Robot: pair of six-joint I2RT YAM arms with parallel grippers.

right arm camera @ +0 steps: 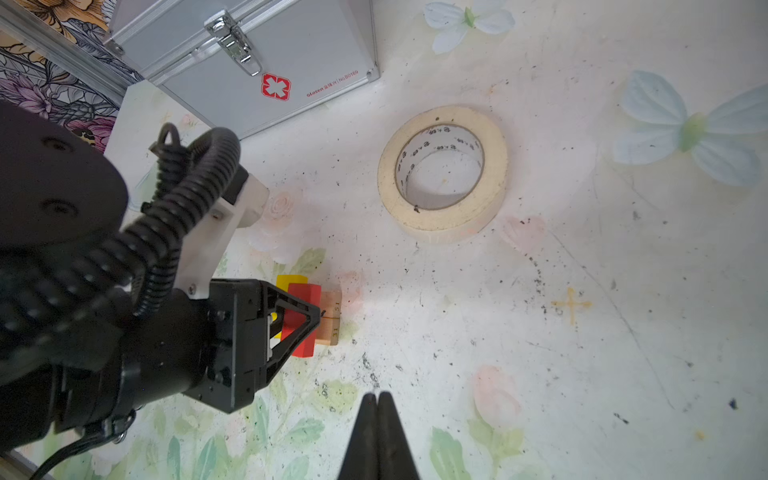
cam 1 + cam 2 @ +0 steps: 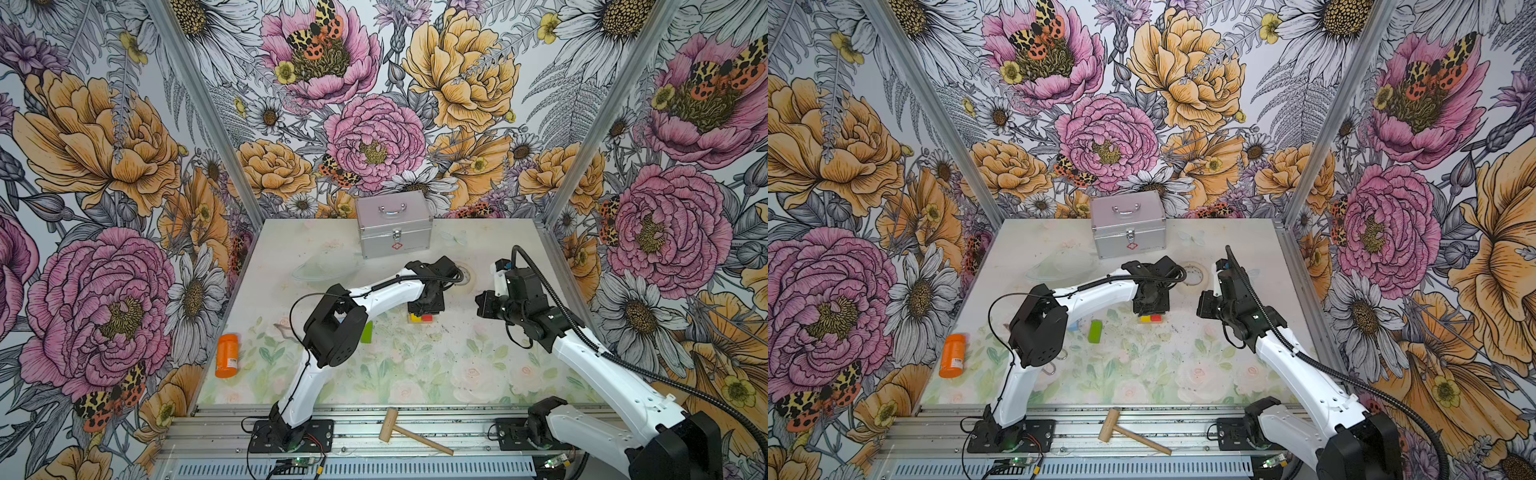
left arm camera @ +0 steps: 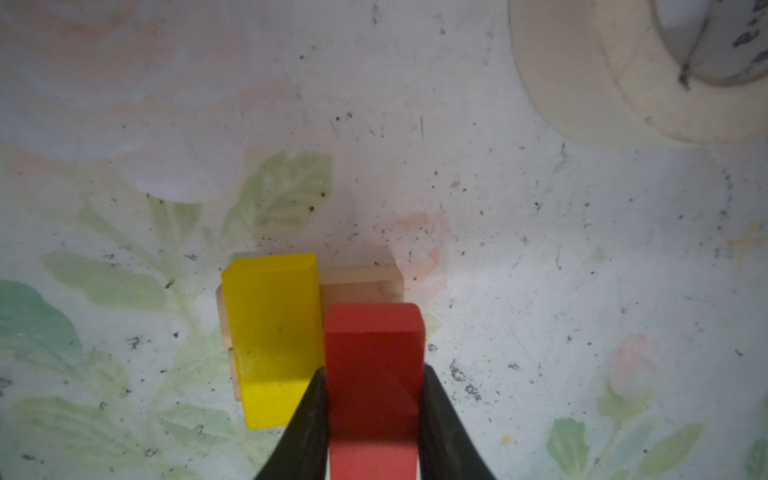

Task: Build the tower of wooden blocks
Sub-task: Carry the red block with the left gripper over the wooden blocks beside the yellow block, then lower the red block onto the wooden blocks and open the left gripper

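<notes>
Top views both show the desk [image 2: 415, 374] with the left arm [image 2: 374, 295] bent over its middle and the right arm [image 2: 602, 361] reaching in from the near right corner. A silver case [image 2: 392, 226] stands shut at the middle of the far edge. A wooden mallet [image 2: 389, 424] lies off the desk on the metal rail along its near edge, and an orange bottle [image 2: 227, 355] lies on its side by the left edge. A roll of masking tape [image 1: 496, 174] lies flat between the case and the tower [image 1: 328, 316], which stands near the desk's middle. The right claw [image 1: 377, 397] hangs to the tower's right, well apart, its jaws pressed together on nothing. The left claw [image 3: 372, 372] points down over the tower, pinching the red bar [image 3: 370, 374] by its long sides. A green bar [image 2: 1095, 331] lies alone left of the tower. Two tan bars [image 3: 361, 282] lie side by side at the tower's base, and the yellow bar [image 3: 270, 332] lies across them. The red bar is just beside the yellow one over the tan pair; whether it touches them cannot be told. A light blue block [image 2: 1073, 327] peeks out beside the left arm's elbow, mostly hidden.
</notes>
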